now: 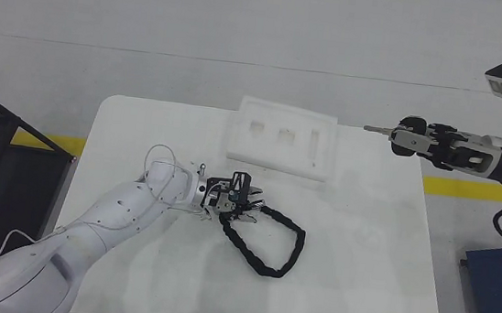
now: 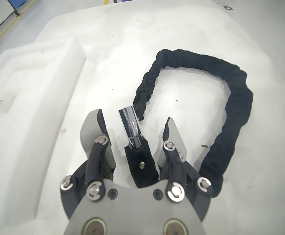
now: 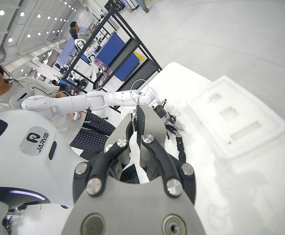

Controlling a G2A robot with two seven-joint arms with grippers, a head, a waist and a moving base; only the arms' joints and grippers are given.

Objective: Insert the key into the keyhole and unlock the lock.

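Lock (image 2: pixel 131 129): chrome cylinder lies mid-tabletop (image 1: pixel 376 280), long axis running away from the left wrist, keyhole not visible. Its black sleeved chain (image 2: pixel 236 104) loops off it. Left gripper (image 2: pixel 133 115) is low over it, fingers wide, one each side. Right gripper (image 3: pixel 135 111) is level at the far right corner, fingers pinched on the key (image 1: pixel 376 129), mostly hidden, tip toward the foam tray (image 1: pixel 285 137).

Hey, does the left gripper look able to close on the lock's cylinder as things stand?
Probably yes. The left gripper is open, with one finger on each side of the cylinder and apart from it. The chain runs off from the cylinder's far end.
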